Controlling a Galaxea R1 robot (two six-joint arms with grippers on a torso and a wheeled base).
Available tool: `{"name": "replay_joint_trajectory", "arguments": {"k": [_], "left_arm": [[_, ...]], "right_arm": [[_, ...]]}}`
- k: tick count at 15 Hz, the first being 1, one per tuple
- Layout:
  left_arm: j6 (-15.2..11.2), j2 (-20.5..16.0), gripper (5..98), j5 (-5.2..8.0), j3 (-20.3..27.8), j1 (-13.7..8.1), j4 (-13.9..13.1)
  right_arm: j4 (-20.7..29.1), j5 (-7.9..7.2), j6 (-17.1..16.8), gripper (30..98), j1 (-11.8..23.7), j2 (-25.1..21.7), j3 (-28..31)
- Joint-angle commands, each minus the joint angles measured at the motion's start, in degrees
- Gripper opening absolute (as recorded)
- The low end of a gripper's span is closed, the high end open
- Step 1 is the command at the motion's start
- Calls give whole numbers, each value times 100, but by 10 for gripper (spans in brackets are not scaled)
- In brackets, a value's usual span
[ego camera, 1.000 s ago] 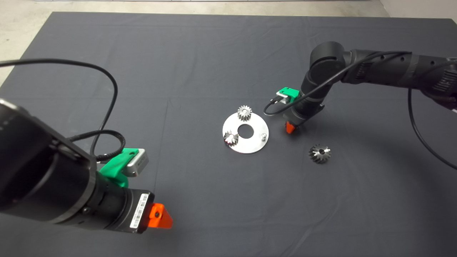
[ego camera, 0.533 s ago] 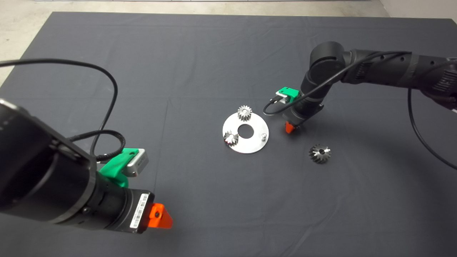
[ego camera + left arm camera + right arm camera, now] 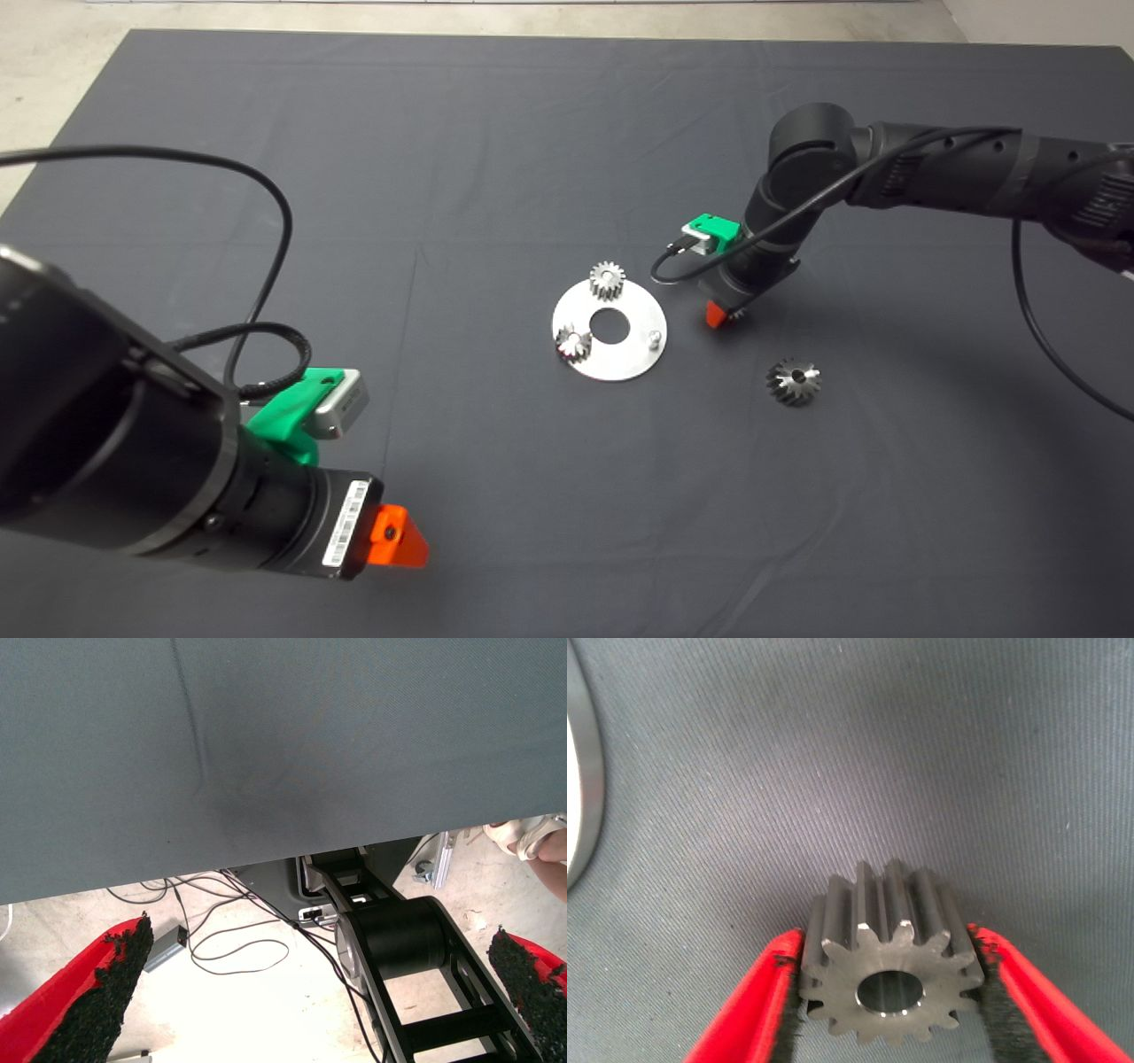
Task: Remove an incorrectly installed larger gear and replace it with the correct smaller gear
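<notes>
Smaller gear: the small dark-grey steel gear with short straight teeth [image 3: 890, 979] sits pinched between the two red fingers of the right gripper [image 3: 890, 992], hole facing the wrist camera, so it can be carried.
Right gripper: its black pads [image 3: 990, 992] press on the teeth from both sides; it hangs low over the dark grey cloth mat [image 3: 496, 159].
Beside it: the round silver metal plate with a big middle hole [image 3: 620, 359] is close by, and its small bare peg [image 3: 654, 336] looks like the place for this gear.
On the plate: two light silver gears [image 3: 607, 280] sit farther off.
Larger gear: the wide dark steel gear with flared teeth [image 3: 793, 382] lies alone on the mat nearby, already off the plate.
Left gripper: the left gripper [image 3: 310, 992] waits far away at the mat's near edge, fingers spread wide, holding nothing.
</notes>
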Motion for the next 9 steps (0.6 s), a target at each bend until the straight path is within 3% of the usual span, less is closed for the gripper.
{"name": "replay_joint_trajectory", "arguments": {"k": [1,9], "left_arm": [[-14,-12,977,1,92,-41,-113],[-22,-12,977,1,92,-37,-113]], "right_arm": [[-214,76,-33,465,133,25,-4],[-214,84,-25,431,125,25,5]]}}
